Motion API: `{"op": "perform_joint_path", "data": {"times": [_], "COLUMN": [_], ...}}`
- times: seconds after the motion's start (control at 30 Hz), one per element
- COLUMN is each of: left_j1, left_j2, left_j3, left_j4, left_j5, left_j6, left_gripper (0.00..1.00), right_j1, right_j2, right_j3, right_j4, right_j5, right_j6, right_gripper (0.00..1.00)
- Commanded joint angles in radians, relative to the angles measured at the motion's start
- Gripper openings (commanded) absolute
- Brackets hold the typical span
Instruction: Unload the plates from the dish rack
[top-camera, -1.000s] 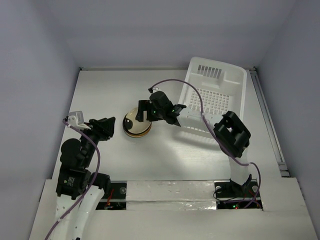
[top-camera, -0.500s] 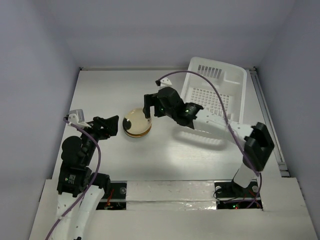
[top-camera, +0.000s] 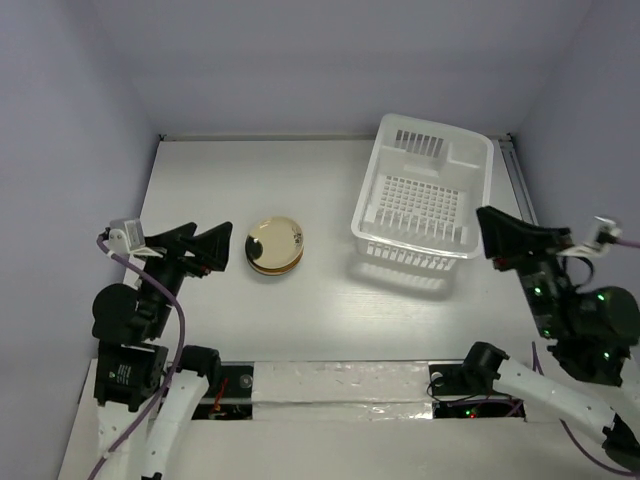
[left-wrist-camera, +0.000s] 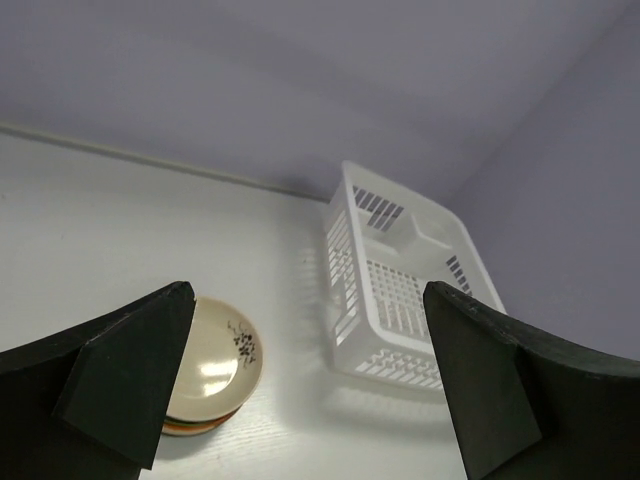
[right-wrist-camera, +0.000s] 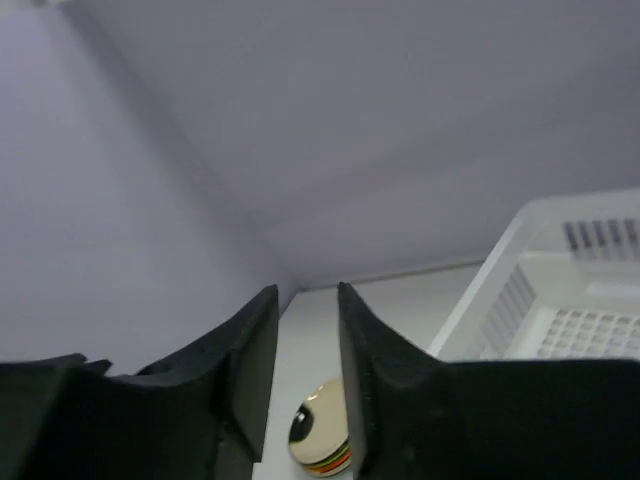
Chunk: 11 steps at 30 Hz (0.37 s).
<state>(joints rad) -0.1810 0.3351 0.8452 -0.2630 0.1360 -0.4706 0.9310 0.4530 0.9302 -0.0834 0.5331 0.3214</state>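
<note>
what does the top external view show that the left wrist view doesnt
Only the top external view: most of both arms, the right gripper to the right of the dish rack, and a straight-down look into the rack, with no plate in it.
Only the left wrist view: the side of the stack of plates, with coloured rims under the cream plate.
Both: the stack on the table, the rack, and the left gripper, open and empty.

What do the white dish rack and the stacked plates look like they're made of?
The dish rack looks like white moulded plastic: thin slotted walls and a grid floor. The plates look like glazed ceramic, given the glare on the cream top one, though melamine is possible.
</note>
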Motion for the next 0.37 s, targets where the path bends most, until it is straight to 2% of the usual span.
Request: {"op": "perform_joint_path", "data": {"times": [0.0,0.03,0.1,0.2,0.33], "left_j1": [0.005,0.005,0.005,0.005,0.005], "left_j2": [0.039,0.041,0.036,0.012,-0.039], "left_j3": [0.080,0.084,0.088,0.052,-0.029], "left_j4": [0.082,0.093,0.113,0.128,0.173], "left_j5": [0.040,0.051,0.060,0.071,0.094], "left_j6": [-0.004,0.003,0.004,0.004,-0.002], "left_gripper": [0.99,0.99,0.99,0.99,0.99], "right_j1": [0.002,0.002,0.002,0.002,0.002], "right_j2": [-0.156,-0.190,-0.236,-0.266,-0.223], "right_j3": [-0.094,-0.122,-0.143,-0.175,-0.182], "right_j4": [-0.027,-0.032,-0.051,-0.073,-0.073], "right_j5": [0.139,0.183,0.208,0.231,0.216], "right_j6": [-0.012,-0.004,0.014,0.033,0.044], "right_gripper": [0.40,0.72,1.00,1.00,1.00]}}
